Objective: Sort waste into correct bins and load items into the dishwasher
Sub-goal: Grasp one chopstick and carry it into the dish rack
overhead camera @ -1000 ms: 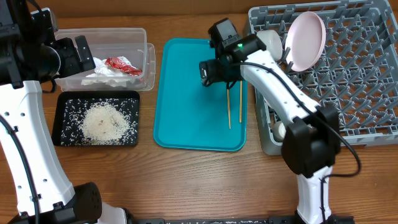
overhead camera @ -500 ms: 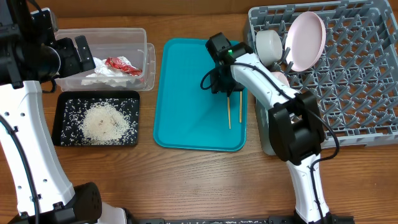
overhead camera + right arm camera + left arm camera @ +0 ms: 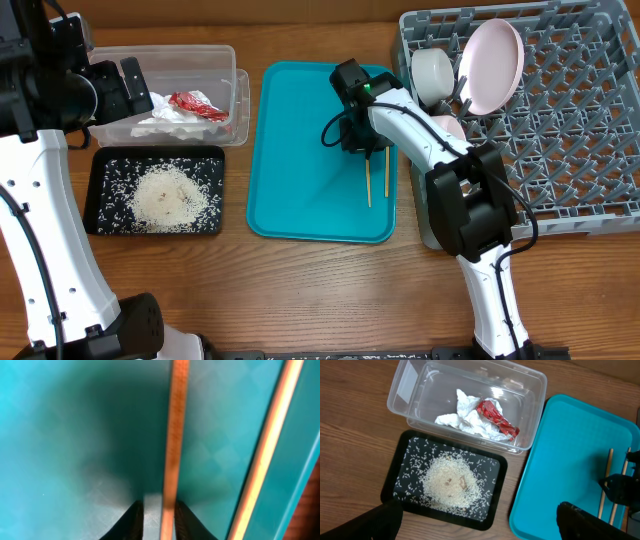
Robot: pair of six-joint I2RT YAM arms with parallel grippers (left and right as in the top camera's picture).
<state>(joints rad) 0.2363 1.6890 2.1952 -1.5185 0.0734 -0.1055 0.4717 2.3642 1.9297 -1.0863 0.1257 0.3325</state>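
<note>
Two wooden chopsticks lie side by side on the teal tray (image 3: 300, 150), the left chopstick (image 3: 368, 178) (image 3: 175, 435) and the right chopstick (image 3: 387, 170) (image 3: 272, 445). My right gripper (image 3: 364, 148) (image 3: 160, 527) is down on the tray with its jaws narrowed round the left chopstick; one finger touches it and a sliver of tray shows at the other. High over the bins, my left gripper (image 3: 480, 527) hangs wide open and empty. The clear tub (image 3: 215, 55) holds the red wrapper (image 3: 497, 419) and crumpled paper (image 3: 465, 420). Rice (image 3: 452, 482) fills the black tray (image 3: 100, 215).
The grey dish rack (image 3: 580, 130) at the right holds the upright pink plate (image 3: 490, 65) and a small bowl (image 3: 432, 72) at its left edge. My right arm stretches from the front edge over the rack's left side to the tray.
My right gripper dropped onto the tray at the chopsticks' middles and its jaws closed from wide open down round the left chopstick. The left arm has stayed still.
</note>
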